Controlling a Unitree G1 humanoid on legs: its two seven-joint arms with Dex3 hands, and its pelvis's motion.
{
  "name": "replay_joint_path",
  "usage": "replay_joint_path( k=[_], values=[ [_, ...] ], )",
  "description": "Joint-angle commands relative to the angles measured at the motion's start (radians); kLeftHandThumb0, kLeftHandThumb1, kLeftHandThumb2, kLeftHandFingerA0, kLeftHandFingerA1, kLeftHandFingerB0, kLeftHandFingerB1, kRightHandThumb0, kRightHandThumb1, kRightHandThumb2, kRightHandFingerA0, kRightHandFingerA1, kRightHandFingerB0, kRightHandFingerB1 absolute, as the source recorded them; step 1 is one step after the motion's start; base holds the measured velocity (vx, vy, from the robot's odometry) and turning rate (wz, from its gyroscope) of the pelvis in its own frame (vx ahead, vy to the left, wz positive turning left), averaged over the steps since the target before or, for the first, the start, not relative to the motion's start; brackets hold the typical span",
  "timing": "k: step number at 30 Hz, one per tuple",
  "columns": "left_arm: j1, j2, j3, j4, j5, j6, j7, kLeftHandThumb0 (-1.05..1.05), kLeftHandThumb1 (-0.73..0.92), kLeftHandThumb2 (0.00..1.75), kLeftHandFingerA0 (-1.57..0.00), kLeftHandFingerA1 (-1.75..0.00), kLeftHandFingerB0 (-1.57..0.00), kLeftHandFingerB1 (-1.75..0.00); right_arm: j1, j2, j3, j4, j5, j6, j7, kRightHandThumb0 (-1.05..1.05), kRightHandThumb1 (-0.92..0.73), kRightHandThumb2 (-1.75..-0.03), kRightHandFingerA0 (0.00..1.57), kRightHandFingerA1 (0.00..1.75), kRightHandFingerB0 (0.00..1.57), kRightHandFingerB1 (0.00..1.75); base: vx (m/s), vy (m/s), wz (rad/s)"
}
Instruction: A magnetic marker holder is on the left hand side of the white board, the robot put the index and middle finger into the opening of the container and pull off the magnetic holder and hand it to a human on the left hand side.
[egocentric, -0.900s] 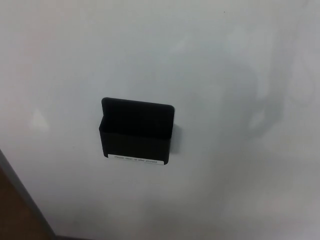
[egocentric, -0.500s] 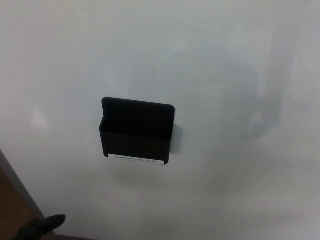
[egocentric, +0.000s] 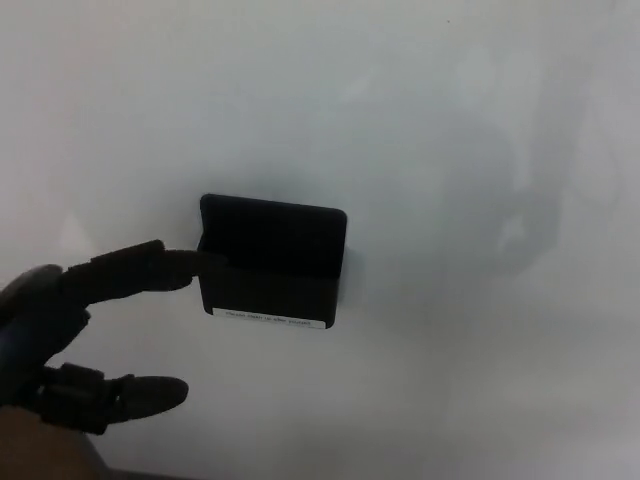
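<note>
The left hand (egocentric: 70, 335) has risen into view from the lower corner, open, upper finger reaching the left edge of the black marker holder (egocentric: 272, 262), still stuck on the whiteboard (egocentric: 450, 150); insertion looks imminent

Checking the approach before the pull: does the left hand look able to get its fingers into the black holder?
Probably yes. The left hand has one finger at the holder's left edge, and nothing blocks the opening.
</note>
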Motion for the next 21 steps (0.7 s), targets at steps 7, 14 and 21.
replay_joint_path(
  k=[7, 14, 21],
  values=[
    [-0.278, 0.125, -0.172, -0.07, 0.148, 0.212, -0.209, -0.97, 0.66, 0.61, -0.33, -0.34, -0.26, -0.29, -0.029, -0.004, -0.022, 0.078, 0.026, -0.172, -0.036, -0.52, -0.73, -0.62, 0.77, 0.48, 0.62, 0.44, 0.0, 0.0, 0.0],
    [-0.358, 0.12, -0.239, -0.026, 0.183, 0.286, -0.266, -0.96, 0.65, 0.61, -0.28, -0.33, -0.22, -0.28, -0.039, -0.01, -0.01, 0.1, 0.005, -0.191, -0.057, -0.52, -0.73, -0.62, 0.77, 0.48, 0.64, 0.45, 0.0, 0.0, 0.0],
    [-0.42, 0.109, -0.27, 0.044, 0.217, 0.313, -0.288, -0.95, 0.53, 0.9, -0.19, -0.4, -0.16, -0.36, -0.05, -0.015, -0.005, 0.117, 0.002, -0.199, -0.059, -0.55, -0.73, -0.62, 0.77, 0.48, 0.64, 0.45, 0.0, 0.0, 0.0]
  ],
)
